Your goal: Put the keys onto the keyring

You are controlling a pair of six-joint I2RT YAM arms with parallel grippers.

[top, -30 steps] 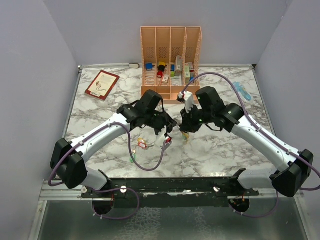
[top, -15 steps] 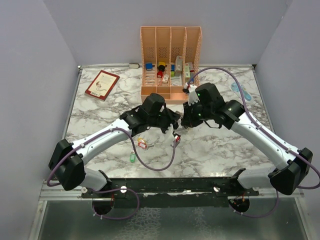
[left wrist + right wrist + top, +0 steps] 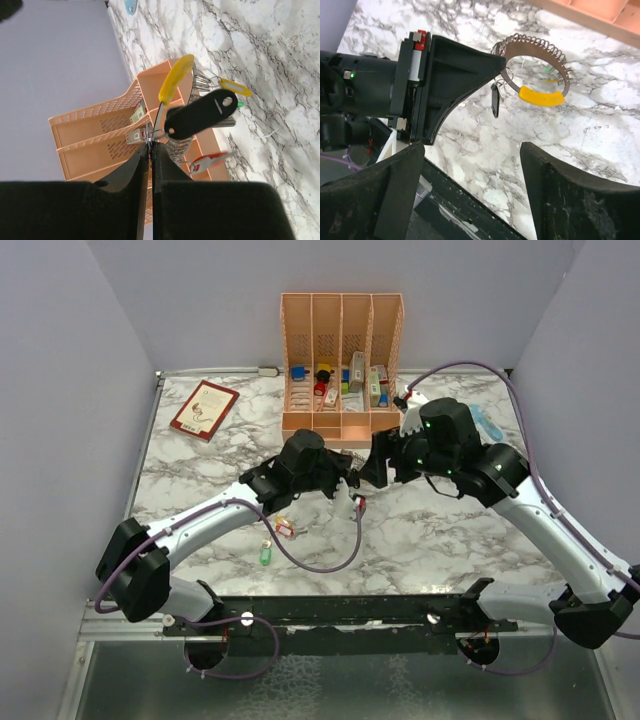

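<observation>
My left gripper (image 3: pixel 345 483) is shut on the keyring (image 3: pixel 559 55), a wire loop with a coiled stretch and a yellow sleeve (image 3: pixel 540 96). It holds the ring above the middle of the table. In the left wrist view the jaws (image 3: pixel 151 146) pinch the wire, and a black tag (image 3: pixel 202 114), a yellow tag (image 3: pixel 235 87) and a red tag (image 3: pixel 210 161) dangle from it. My right gripper (image 3: pixel 378 470) stands open just right of the ring, with nothing between its fingers (image 3: pixel 472 147). Three loose keys lie on the marble, one with a red tag (image 3: pixel 285 530), one with a yellow tag and one with a green tag (image 3: pixel 265 555).
A peach organizer (image 3: pixel 296 330) with coloured blocks in its slots stands at the back centre. A red-brown book (image 3: pixel 204 409) lies back left and a light blue object (image 3: pixel 487 423) back right. Grey walls close in both sides.
My right gripper has opened, let go near the ring and drawn back up and to the right. The left gripper carried the keyring a little toward the back.
</observation>
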